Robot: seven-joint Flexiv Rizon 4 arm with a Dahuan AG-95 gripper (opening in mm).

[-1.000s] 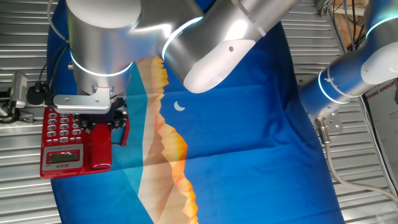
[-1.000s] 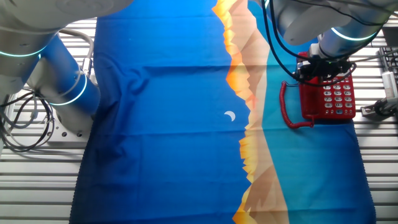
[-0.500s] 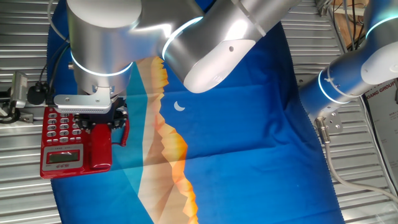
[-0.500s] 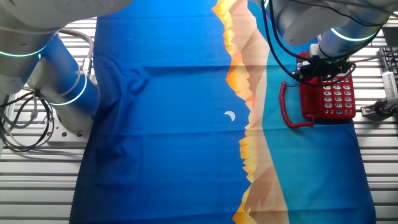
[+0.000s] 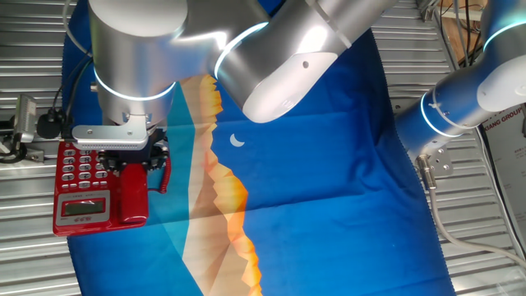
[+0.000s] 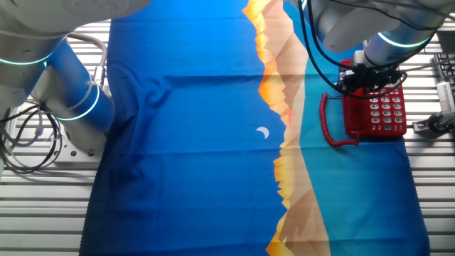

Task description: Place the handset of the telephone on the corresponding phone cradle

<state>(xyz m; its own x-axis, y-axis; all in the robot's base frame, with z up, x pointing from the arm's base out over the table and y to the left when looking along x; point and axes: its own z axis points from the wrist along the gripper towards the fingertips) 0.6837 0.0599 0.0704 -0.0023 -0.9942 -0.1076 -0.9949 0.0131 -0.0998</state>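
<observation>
Gripper [image 5: 134, 158] low over the phone [image 5: 82, 191], its dark fingers closed narrowly around the upper end of the handset [image 5: 131, 193]. The handset lies along the cradle [image 5: 136, 215], at 3 o'clock of the keypad. The arm [image 5: 131, 66] descends vertically from 12 o'clock. The phone sits on the blue cloth [image 5: 329, 181], at its 9 o'clock edge.
</observation>
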